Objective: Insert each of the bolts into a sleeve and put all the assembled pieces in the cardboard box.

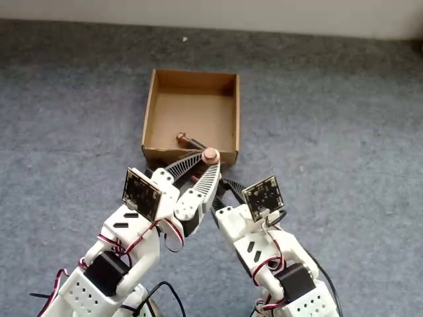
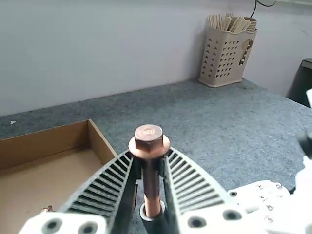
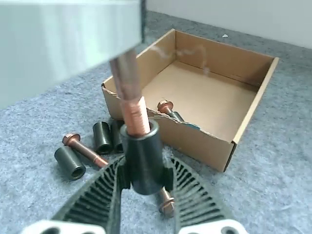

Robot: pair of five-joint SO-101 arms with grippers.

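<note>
Carpet point(image 1: 344, 99); bolt point(image 2: 151, 170) tip hidden in sleeve point(image 3: 142, 158).

The left arm point(image 1: 125, 244) and right arm point(image 1: 264, 251) are white plastic shells. Their jaws are grey, tapered and ribbed, on white bases with round screw holes point(image 2: 51, 225). Just behind each pair of jaws sits a square black camera board point(image 1: 141, 193). Farther back are black motors point(image 1: 106, 271) and looping red, white and black cables point(image 1: 109, 243).

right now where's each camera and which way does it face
high view: fixed overhead, looks down at cardboard box; left arm, right arm show.
left wrist view: faces the far wall; left gripper shut on bolt.
right wrist view: faces the box; right gripper shut on sleeve.
shared: all see the box; wrist views share the bolt.
</note>
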